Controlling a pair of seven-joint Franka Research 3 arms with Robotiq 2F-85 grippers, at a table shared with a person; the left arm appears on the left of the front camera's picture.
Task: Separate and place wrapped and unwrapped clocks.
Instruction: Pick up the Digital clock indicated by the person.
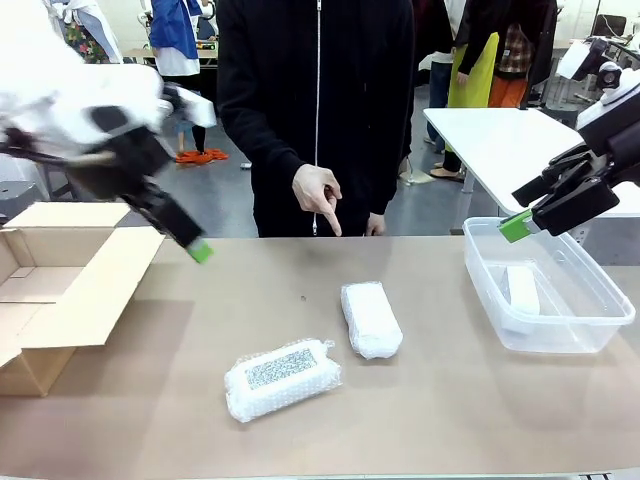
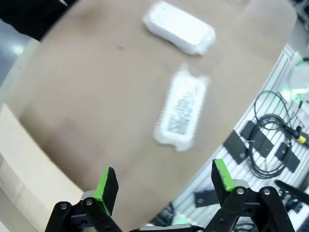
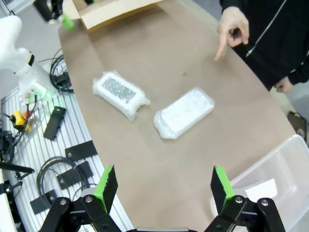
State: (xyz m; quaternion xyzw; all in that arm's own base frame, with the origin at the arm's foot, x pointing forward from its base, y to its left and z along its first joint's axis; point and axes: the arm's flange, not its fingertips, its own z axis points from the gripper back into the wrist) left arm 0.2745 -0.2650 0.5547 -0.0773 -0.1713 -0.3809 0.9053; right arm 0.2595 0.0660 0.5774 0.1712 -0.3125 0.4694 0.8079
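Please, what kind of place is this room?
Probably a robotics lab: a left arm and right arm share a brown table with a person, loose cables lie beside it, and another white table stands behind.

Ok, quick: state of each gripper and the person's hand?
Left gripper: open, empty.
Right gripper: open, empty.
Person's hand: pointing down, holding nothing.
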